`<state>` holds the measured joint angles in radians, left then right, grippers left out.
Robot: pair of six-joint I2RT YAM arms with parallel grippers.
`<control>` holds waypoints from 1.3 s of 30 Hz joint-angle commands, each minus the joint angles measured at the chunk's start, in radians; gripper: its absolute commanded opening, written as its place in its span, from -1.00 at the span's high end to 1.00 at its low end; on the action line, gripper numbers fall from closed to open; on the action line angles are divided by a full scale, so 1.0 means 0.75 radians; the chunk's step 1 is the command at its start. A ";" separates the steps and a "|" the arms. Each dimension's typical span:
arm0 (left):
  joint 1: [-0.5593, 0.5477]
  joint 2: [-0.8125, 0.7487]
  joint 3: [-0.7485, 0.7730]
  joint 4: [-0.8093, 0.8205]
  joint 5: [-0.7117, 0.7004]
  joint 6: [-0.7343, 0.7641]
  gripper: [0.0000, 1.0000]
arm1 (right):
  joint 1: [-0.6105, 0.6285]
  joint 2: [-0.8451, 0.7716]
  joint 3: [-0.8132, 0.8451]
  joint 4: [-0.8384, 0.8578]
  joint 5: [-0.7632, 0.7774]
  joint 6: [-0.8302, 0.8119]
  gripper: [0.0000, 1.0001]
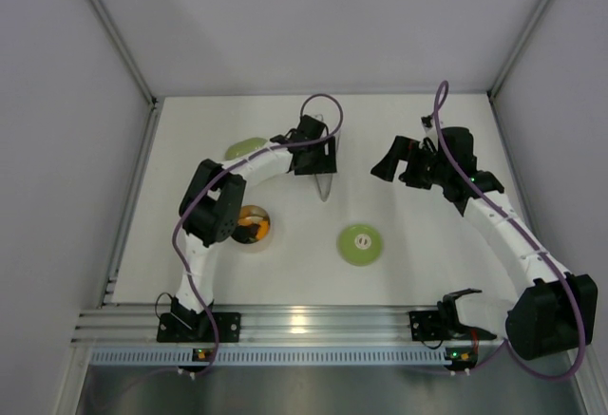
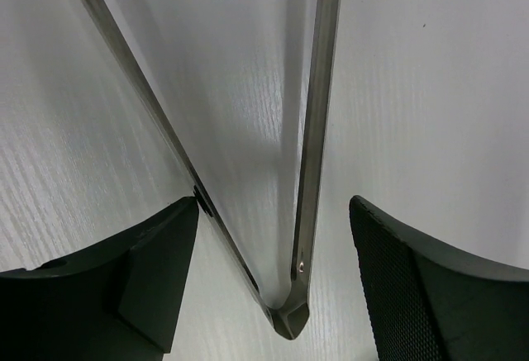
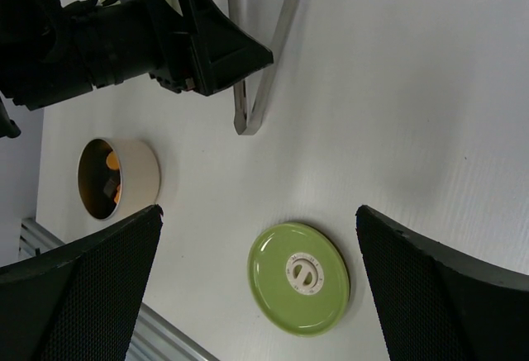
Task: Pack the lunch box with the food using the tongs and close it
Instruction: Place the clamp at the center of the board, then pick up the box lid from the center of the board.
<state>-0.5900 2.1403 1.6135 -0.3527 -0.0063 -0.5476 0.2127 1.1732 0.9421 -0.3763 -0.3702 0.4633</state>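
The left gripper (image 2: 275, 212) stands with its two black fingers (image 2: 140, 287) wide apart. Between them are the slim silvery metal tongs (image 2: 312, 130), with the joined end low in the wrist view. One thin arm of the tongs runs right at the tip of one finger and seems to touch it. The other arm is apart from the other finger, with bare table between them, so the tongs are not clamped. Whether the tongs lie fully on the white table (image 1: 427, 273) I cannot tell.

The right gripper (image 3: 258, 212) has its fingers (image 3: 91, 295) spread fully, with nothing between them. It hangs over bare table near the flat round green lid with a white centre (image 3: 299, 278), which lies alone on the table.

The small round steel lunch box with a pale wall (image 3: 140, 175) stands uncovered, well apart from the lid. The food (image 3: 110, 163) is inside it, orange and dark pieces; their number is hard to make out.

The open ends of the tongs are cut off at the top of the left wrist view. From above, the left arm covers part of a pale green dish (image 1: 245, 149) and an edge of the lunch box.
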 commanded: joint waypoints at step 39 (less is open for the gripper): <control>-0.240 -1.083 -0.885 -0.041 0.270 -0.135 -0.47 | -0.014 0.027 -0.293 0.144 0.087 0.096 -0.99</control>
<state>-0.7525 1.2839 0.9974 -0.5205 0.1616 -0.5800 0.2119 1.1893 0.7349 -0.3367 -0.3225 0.5167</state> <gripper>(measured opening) 0.742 0.993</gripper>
